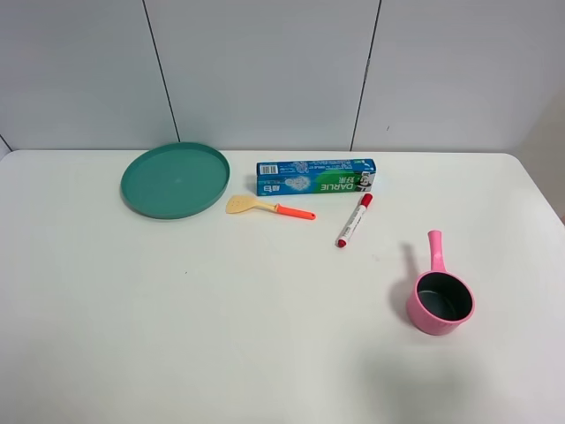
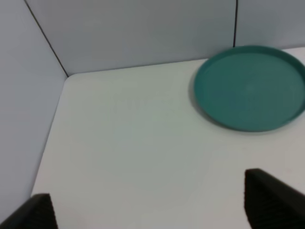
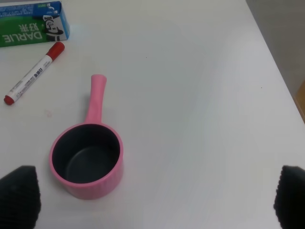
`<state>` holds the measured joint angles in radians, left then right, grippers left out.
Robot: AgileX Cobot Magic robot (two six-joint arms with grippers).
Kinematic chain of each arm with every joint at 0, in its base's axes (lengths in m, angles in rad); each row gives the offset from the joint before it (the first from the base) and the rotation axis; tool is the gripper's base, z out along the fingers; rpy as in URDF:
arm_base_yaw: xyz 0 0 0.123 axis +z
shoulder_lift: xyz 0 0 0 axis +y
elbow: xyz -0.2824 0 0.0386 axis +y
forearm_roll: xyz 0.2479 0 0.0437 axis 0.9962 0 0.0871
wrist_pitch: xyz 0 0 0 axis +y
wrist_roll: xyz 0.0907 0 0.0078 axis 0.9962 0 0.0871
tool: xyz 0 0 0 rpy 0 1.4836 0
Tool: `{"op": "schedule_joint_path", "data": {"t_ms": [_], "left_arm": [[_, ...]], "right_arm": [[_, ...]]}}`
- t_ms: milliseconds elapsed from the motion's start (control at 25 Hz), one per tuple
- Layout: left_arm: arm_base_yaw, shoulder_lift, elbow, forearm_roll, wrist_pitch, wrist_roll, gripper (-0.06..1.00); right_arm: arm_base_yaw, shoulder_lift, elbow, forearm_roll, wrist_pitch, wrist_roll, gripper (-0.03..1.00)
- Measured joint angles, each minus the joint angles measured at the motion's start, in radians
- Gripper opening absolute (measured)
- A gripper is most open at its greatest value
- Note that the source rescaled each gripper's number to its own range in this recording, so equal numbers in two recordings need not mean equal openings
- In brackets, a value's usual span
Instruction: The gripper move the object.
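The blue-and-green DARLIE toothpaste carton lies flat at the back middle of the white table; one end of it shows in the right wrist view. Neither arm shows in the exterior high view. My left gripper is open and empty, its dark fingertips wide apart above bare table near the green plate. My right gripper is open and empty, its fingertips wide apart, hovering by the pink pot, well short of the carton.
A green plate lies left of the carton. A yellow spatula with an orange handle and a red-capped white marker lie just in front of the carton. A pink pot stands front right. Grey wall panels run behind the table.
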<state>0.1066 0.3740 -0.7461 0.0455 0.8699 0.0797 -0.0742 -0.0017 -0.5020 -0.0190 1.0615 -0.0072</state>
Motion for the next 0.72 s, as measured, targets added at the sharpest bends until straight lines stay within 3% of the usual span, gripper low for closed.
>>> {"op": "schedule_joint_path", "data": {"t_ms": [320, 720], "left_arm": [[0.0, -0.239, 0.153, -0.022, 0.03, -0.004, 0.63], [0.0, -0.29, 0.171, -0.052, 0.184, -0.008, 0.63]], "right_arm": [[0.0, 0.0, 0.0, 0.0, 0.0, 0.0, 1.0], [0.0, 0.0, 0.0, 0.0, 0.0, 0.0, 1.0]]}}
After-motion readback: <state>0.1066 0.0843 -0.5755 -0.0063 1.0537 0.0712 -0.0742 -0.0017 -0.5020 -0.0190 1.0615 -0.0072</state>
